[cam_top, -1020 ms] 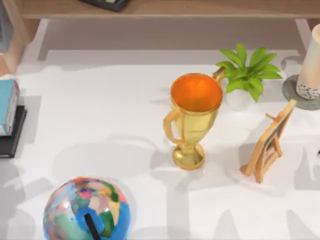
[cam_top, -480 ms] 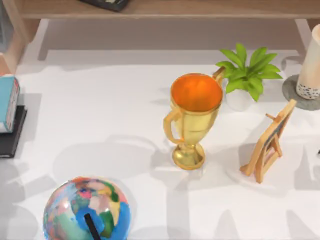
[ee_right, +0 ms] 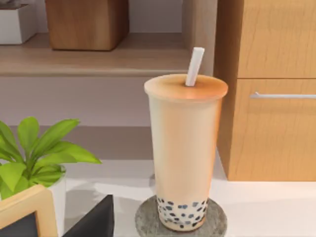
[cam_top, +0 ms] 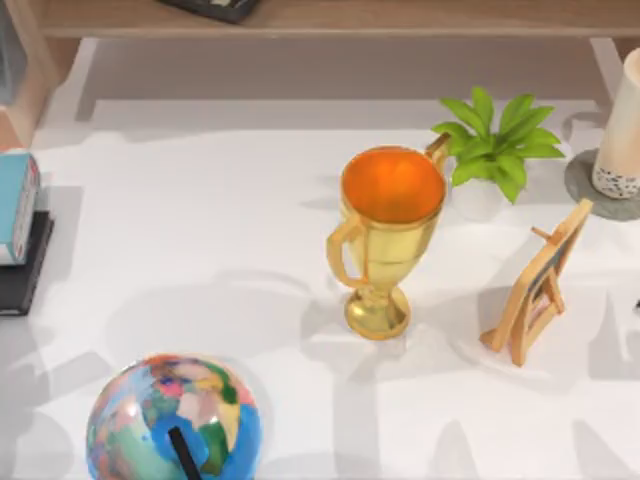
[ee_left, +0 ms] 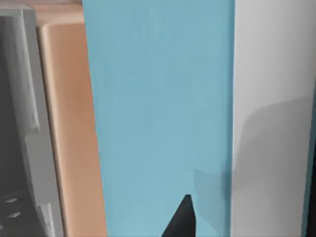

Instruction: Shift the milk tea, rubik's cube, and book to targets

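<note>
Teal book [cam_top: 15, 208] hugs the table's left edge on the black slab [cam_top: 22, 268]; tool states unclear.

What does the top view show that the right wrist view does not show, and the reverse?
Top view alone: the gold trophy, the globe, and the book lying on a black slab at the table's left edge. Right wrist view alone: the milk tea's straw, lid and a wooden drawer behind it. Both: the milk tea standing on the grey disc, the plant and the wooden easel.
</note>
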Controlling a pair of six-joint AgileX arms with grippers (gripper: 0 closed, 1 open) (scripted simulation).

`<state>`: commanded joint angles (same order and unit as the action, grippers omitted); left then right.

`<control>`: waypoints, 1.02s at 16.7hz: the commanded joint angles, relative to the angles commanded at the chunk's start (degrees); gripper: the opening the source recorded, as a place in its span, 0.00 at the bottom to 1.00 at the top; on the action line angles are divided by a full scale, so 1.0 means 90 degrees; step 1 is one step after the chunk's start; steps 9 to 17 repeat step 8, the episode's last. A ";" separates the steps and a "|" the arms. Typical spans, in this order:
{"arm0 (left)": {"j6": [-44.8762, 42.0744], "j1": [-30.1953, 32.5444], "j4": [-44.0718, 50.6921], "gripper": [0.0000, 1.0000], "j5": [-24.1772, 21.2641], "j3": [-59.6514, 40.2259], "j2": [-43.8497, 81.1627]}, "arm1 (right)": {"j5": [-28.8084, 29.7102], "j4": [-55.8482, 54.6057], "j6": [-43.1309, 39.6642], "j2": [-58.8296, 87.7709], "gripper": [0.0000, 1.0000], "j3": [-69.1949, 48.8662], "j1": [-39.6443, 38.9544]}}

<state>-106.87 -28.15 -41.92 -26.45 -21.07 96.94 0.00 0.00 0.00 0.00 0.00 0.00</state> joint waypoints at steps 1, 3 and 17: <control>0.0000 0.0000 0.0000 0.90 0.0000 0.0000 0.0000 | 0.0000 0.0000 0.0000 0.0000 1.00 0.0000 0.0000; 0.0000 0.0000 0.0000 1.00 0.0000 0.0000 0.0000 | 0.0000 0.0000 0.0000 0.0000 1.00 0.0000 0.0000; 0.0000 0.0000 0.0000 1.00 0.0000 0.0000 0.0000 | 0.0000 0.0000 0.0000 0.0000 1.00 0.0000 0.0000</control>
